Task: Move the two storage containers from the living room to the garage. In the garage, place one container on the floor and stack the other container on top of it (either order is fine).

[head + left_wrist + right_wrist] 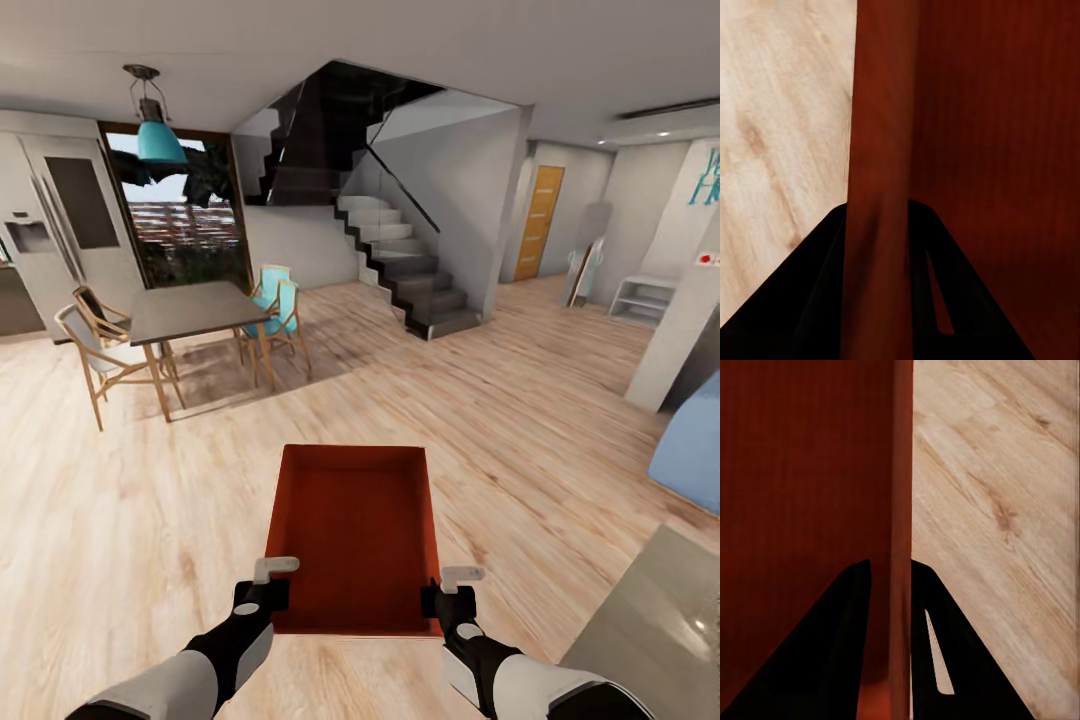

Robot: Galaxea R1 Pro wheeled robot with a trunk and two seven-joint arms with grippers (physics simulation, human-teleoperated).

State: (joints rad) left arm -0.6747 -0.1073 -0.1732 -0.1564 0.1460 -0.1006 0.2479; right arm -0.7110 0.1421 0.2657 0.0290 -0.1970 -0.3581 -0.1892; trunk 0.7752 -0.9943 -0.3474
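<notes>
I hold one orange-red storage container [352, 535] in front of me, above the light wood plank floor of the living room. My left gripper [262, 596] is shut on its left wall near the close corner. My right gripper [448, 600] is shut on the right wall. In the left wrist view the container's wall [877, 150] runs between the two dark fingers [802, 292]. The right wrist view shows the other wall [900, 510] pinched the same way between dark fingers [832, 645]. The container is empty inside.
A dining table [190, 310] with chairs stands at the left. A dark staircase [400, 260] rises ahead, with a wooden door [539, 222] further right. A blue sofa [692, 450] and a grey surface [660, 630] lie at the right. Open plank floor stretches ahead.
</notes>
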